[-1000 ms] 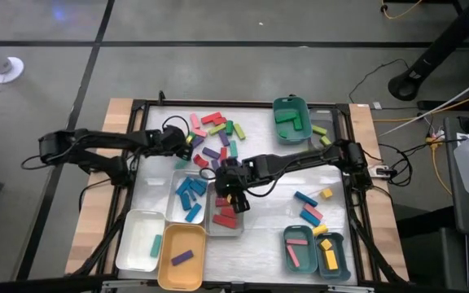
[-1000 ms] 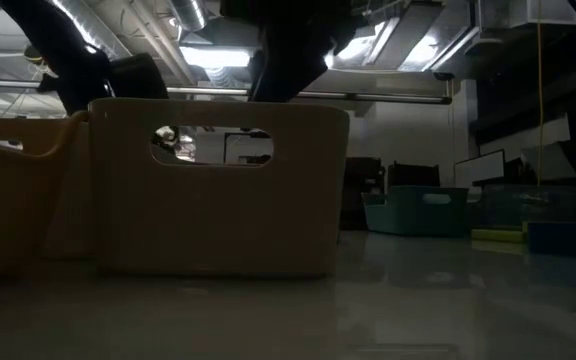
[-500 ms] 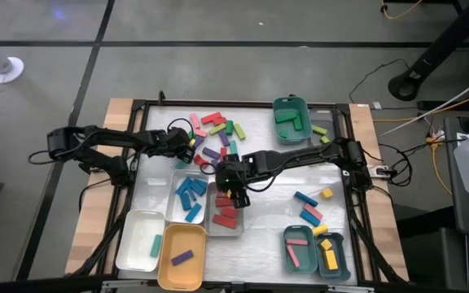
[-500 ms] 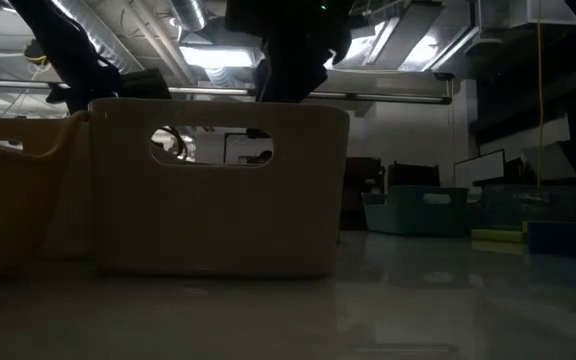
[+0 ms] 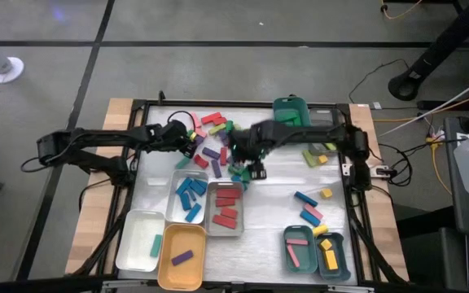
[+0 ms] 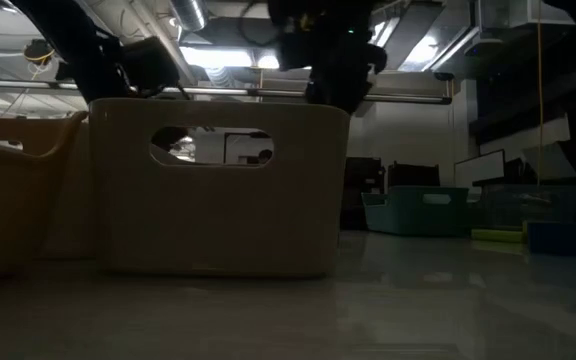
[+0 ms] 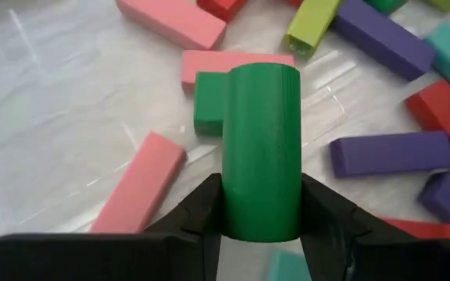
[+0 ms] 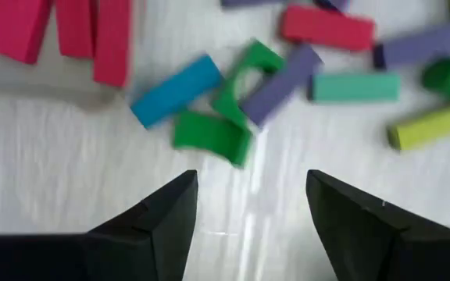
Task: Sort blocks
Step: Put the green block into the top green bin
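Left tool [image 7: 260, 222] gripping a green block [image 7: 261, 148] between both fingers, hovering over the loose pile of blocks [image 5: 214, 138] at the far middle of the bench [image 5: 275, 207]. Right tool [image 8: 248, 211] standing wide open and holding nothing, moving well above scattered pieces beside the grey tray of red blocks [image 5: 225, 208]: a blue block [image 8: 176, 90], a second green block [image 8: 209, 136], a purple block [image 8: 281, 84].

Risks, as a judgement:
- Working close together over the same pile; crossing paths likely to cause a bump between the two arms.
- Gripping the green block near one end only, most of it sticking out forward; possibly pivoting or slipping during the carry toward the green-filled teal tray [image 5: 290, 114] at the far edge.
- Coming down with open fingers among touching, overlapping pieces; likely pinching two at once or nudging neighbours away.
- Lying just beside the tray wall, the blue block likely getting pushed against it instead of lifted.

Differing from a second ago:
- Right tool having travelled from above the grey tray of red blocks to the pile's near edge, the arm now stretching across in front of the teal tray.
- Left tool having narrowed onto the green block, staying at the pile's left side.
- Trays sitting unchanged.
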Robot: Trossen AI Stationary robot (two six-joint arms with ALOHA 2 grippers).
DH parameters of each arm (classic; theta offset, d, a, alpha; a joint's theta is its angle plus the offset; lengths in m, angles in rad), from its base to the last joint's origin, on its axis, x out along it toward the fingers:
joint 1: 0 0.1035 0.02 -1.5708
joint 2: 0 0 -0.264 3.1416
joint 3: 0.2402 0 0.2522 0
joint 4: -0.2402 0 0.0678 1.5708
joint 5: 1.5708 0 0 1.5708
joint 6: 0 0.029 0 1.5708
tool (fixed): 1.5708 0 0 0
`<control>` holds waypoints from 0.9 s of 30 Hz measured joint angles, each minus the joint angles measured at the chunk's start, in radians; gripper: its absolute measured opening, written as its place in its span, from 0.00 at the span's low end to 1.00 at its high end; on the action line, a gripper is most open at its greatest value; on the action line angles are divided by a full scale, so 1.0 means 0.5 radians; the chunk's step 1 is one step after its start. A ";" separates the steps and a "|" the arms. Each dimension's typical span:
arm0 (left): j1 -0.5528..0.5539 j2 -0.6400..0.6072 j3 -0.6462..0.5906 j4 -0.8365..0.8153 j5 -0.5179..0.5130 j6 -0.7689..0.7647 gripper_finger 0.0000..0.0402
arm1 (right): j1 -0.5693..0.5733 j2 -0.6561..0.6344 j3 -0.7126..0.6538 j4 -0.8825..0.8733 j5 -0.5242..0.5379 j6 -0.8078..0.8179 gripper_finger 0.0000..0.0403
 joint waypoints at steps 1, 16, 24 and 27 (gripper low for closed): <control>0.000 -0.027 0.001 -0.022 0.000 0.000 0.29 | -0.049 -0.025 0.000 -0.045 -0.033 -0.004 0.59; -0.185 -0.192 0.008 0.298 0.289 -0.022 0.29 | -0.824 -0.936 -1.339 1.403 -1.008 0.343 0.59; -0.470 -0.152 0.009 1.103 0.368 0.114 0.29 | -0.657 -0.861 -1.682 2.580 -1.105 0.688 0.59; -0.555 -0.087 0.009 1.364 0.340 0.165 0.29 | -0.538 -0.799 -1.681 2.871 -1.099 0.689 0.59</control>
